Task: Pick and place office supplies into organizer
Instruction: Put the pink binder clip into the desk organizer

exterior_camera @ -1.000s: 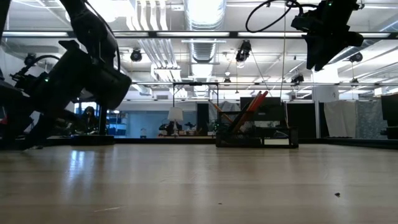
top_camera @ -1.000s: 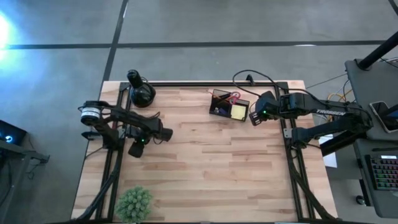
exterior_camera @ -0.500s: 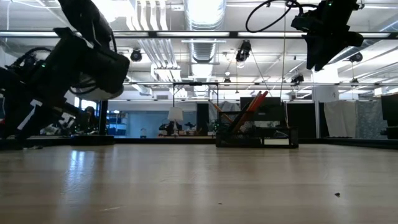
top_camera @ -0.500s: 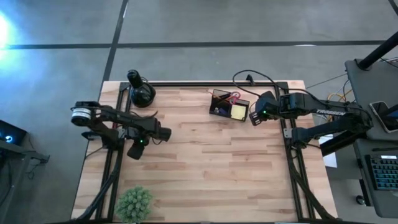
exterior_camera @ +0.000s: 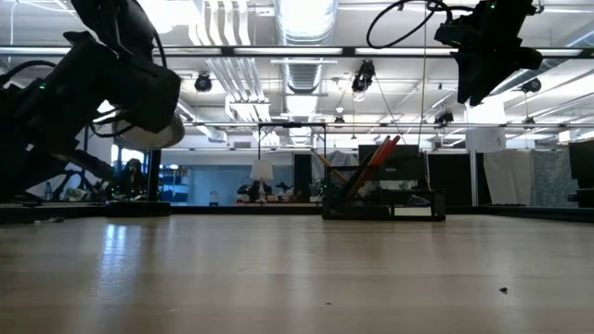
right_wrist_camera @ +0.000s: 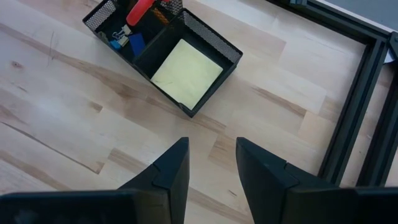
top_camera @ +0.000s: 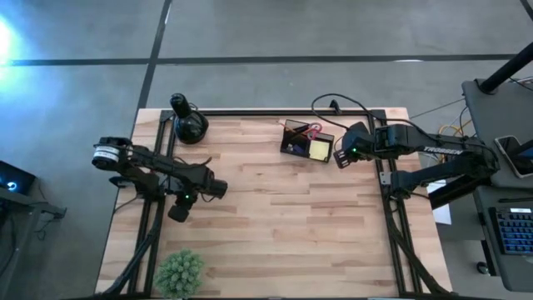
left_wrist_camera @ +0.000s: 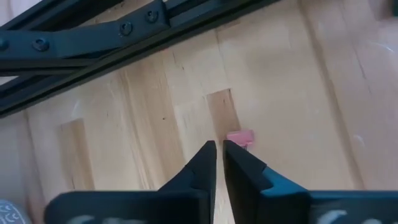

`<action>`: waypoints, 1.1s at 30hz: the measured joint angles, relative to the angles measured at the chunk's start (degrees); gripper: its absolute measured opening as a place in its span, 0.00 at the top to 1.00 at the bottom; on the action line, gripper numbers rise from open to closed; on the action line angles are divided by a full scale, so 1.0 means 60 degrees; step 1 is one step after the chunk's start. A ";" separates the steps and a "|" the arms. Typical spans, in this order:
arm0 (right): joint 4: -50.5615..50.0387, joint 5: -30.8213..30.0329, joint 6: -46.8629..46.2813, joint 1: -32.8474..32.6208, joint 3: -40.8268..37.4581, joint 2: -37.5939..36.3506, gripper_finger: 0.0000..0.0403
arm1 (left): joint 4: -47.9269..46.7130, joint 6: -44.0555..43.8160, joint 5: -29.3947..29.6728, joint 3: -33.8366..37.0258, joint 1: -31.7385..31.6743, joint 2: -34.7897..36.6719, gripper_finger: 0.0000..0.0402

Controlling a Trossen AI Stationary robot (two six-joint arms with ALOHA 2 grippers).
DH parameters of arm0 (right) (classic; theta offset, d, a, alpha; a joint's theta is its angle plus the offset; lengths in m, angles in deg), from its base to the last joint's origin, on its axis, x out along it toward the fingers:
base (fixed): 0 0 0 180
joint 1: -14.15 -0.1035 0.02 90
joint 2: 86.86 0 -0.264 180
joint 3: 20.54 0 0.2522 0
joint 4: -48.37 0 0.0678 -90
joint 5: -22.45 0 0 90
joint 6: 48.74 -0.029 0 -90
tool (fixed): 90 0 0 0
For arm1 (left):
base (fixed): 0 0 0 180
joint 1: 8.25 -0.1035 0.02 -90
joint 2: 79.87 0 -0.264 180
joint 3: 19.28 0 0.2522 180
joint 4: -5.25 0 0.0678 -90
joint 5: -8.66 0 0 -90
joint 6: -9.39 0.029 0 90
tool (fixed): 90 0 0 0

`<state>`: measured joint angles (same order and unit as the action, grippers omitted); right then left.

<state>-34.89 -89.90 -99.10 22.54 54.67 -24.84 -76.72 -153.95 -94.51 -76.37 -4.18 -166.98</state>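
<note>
Writing: none legible; yellow pad [right_wrist_camera: 186, 73] inside organizer [right_wrist_camera: 205, 36].

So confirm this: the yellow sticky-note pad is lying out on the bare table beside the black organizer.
Wrong. The yellow sticky-note pad lies inside the black organizer, in its large compartment, not out on the table. The right wrist view shows it.

Grey concrete floor [top_camera: 333, 29] around the table, crossed by dark seam lines. Open industrial ceiling: exposed ducting [exterior_camera: 306, 70], pipes, bright strip lights [exterior_camera: 302, 14]. Far end of the room has glazed partitions and a white-shaded lamp [exterior_camera: 262, 173] (details there are small). Desk with a keyboard [top_camera: 515, 229] at the right edge.
</note>
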 joint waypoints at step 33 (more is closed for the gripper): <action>-0.0002 0.0000 0.0000 0.0003 0.0000 0.0000 0.69 | 0.0957 0.0264 0.0638 0.0878 0.0021 0.0128 0.87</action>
<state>-34.90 -89.90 -99.10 22.56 54.67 -24.84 -70.98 -152.36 -90.69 -71.10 -4.06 -166.21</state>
